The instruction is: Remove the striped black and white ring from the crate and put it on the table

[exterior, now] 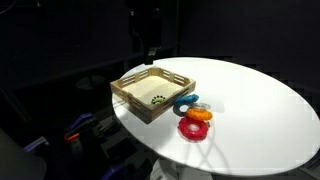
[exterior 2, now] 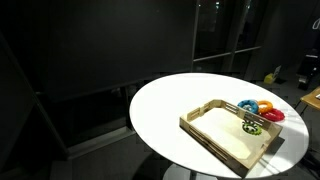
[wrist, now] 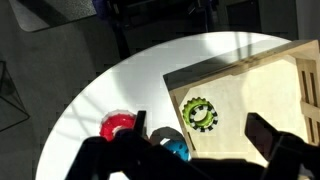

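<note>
We log fingers (wrist: 262, 133) spread, empty, over the crate (wrist: 215, 66); the green ring with a striped black and white inner band lies flat inside near the wall, so descending fingers may strike the slats.

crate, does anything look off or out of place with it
Nothing looks spilled or broken. The crate sits flat but close to the edge of the table, with only one dark-striped ring lying inside it.

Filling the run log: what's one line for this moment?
gripper: open, above crate | ring: in crate, ungrasped | table: other rings beside crate
</note>
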Robot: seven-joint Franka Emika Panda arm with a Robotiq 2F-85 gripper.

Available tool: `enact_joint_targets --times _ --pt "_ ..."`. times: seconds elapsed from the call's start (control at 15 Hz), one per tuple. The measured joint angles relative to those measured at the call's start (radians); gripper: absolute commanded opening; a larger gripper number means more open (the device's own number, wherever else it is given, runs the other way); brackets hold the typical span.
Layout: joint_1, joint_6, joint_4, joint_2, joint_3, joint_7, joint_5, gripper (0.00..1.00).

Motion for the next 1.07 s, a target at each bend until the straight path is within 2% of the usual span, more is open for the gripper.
enact_joint_targets --times 0.27,0.53,1.07 --pt "0.040 0.076 -0.002 0.030 0.041 0.014 0.000 1.00" --pt "0.063 0.205 -0.009 0.099 0.077 0.035 0.000 1.00" --pt "0.076 0.413 -0.014 0.306 0.086 0.051 0.000 1.00"
